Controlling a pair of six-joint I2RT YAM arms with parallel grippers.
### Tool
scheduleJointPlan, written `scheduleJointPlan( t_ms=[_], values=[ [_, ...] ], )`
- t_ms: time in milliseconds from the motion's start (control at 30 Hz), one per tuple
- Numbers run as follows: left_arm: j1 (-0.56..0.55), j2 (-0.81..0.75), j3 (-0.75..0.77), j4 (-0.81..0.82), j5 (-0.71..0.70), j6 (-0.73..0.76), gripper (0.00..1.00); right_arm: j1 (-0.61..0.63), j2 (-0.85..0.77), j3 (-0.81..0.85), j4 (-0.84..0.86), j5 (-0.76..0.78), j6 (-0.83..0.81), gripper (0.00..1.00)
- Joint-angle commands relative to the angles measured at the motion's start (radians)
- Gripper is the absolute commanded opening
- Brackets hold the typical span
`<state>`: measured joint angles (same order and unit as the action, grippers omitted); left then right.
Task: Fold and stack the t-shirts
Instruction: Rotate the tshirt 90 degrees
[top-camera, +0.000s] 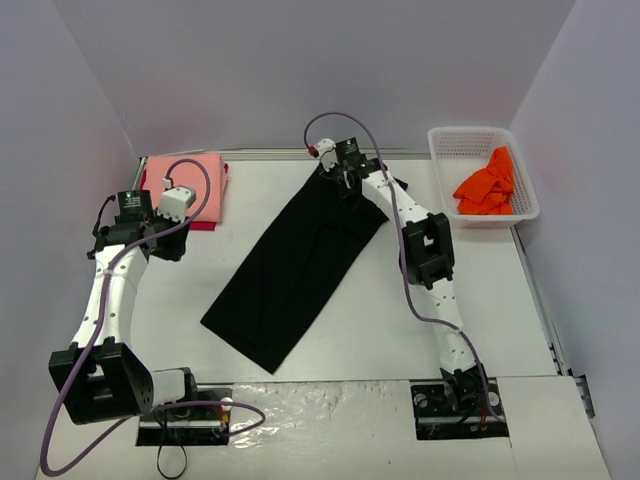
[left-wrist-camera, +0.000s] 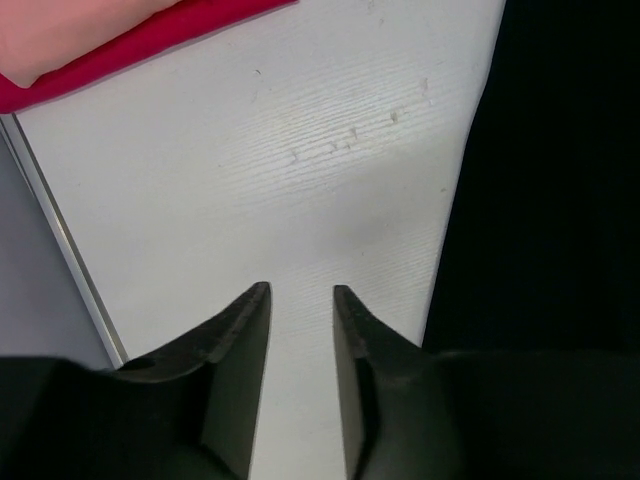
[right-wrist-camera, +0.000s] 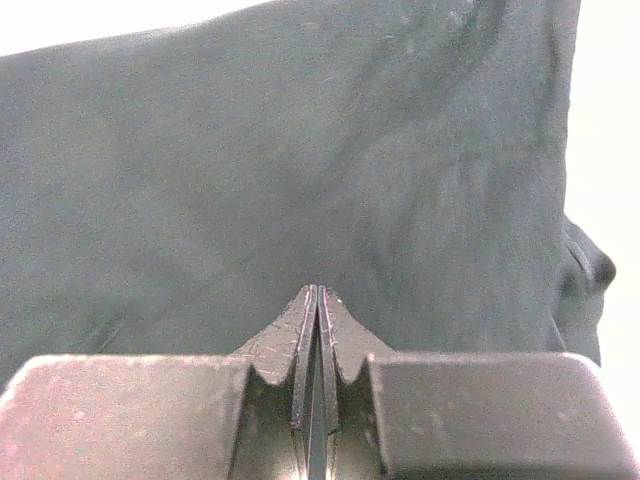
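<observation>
Stretching diagonally, black t-shirt (top-camera: 290, 270) ends under right end effector (right-wrist-camera: 318, 290).

Soft, even light fills the top view, with faint shadows and mild glare at the near edge of the bench (top-camera: 180, 320). The right wrist view shows the black t-shirt (right-wrist-camera: 300, 150) grainy and grey, corners blown white.

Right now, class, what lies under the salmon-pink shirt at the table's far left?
A red shirt lies under the salmon-pink shirt, with only its edges poking out. The rest of it, and anything lower down, is covered and cannot be seen.
</observation>
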<state>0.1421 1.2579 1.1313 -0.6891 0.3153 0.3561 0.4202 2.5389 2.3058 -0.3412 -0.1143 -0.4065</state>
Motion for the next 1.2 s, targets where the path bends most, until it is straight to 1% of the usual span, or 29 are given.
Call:
scheduleJointPlan(
  t_ms=[0, 33, 67, 100, 167, 200, 300, 333, 467, 533, 667, 867, 1167],
  values=[
    [0.020, -0.018, -0.011, 0.031, 0.024, -0.026, 0.35, 0.044, -0.297, -0.144, 0.054, -0.034, 0.001, 0.00],
    [0.022, -0.023, -0.019, 0.036, 0.034, -0.025, 0.40, 0.060, -0.340, -0.201, 0.054, -0.057, 0.008, 0.00],
    [0.025, -0.037, -0.027, 0.052, 0.037, -0.029, 0.45, 0.078, -0.409, -0.304, 0.042, -0.089, 0.009, 0.00],
    [0.030, -0.043, -0.045, 0.062, 0.041, -0.029, 0.51, 0.125, -0.436, -0.351, 0.028, -0.100, 0.003, 0.00],
    [0.036, -0.058, -0.057, 0.088, 0.042, -0.028, 0.57, 0.179, -0.494, -0.454, -0.034, -0.119, -0.026, 0.00],
    [0.042, -0.064, -0.062, 0.091, 0.042, -0.028, 0.66, 0.239, -0.505, -0.479, -0.054, -0.116, -0.038, 0.00],
    [0.053, -0.080, -0.064, 0.095, 0.047, -0.034, 0.77, 0.325, -0.529, -0.549, -0.116, -0.099, -0.064, 0.00],
    [0.060, -0.084, -0.065, 0.100, 0.047, -0.040, 0.83, 0.371, -0.534, -0.562, -0.122, -0.096, -0.068, 0.00],
    [0.080, -0.107, -0.077, 0.097, 0.036, -0.043, 0.96, 0.466, -0.534, -0.597, -0.134, -0.081, -0.065, 0.00],
    [0.099, -0.121, -0.088, 0.109, 0.028, -0.051, 0.97, 0.506, -0.523, -0.597, -0.137, -0.071, -0.068, 0.00],
    [0.128, -0.135, -0.093, 0.111, 0.037, -0.059, 0.95, 0.543, -0.480, -0.577, -0.142, -0.054, -0.072, 0.00],
    [0.139, -0.150, -0.110, 0.114, 0.041, -0.052, 0.95, 0.565, -0.394, -0.534, -0.148, -0.062, -0.063, 0.00],
    [0.148, -0.170, -0.116, 0.118, 0.030, -0.063, 0.95, 0.586, -0.332, -0.574, -0.150, -0.065, -0.057, 0.00]
  ],
)
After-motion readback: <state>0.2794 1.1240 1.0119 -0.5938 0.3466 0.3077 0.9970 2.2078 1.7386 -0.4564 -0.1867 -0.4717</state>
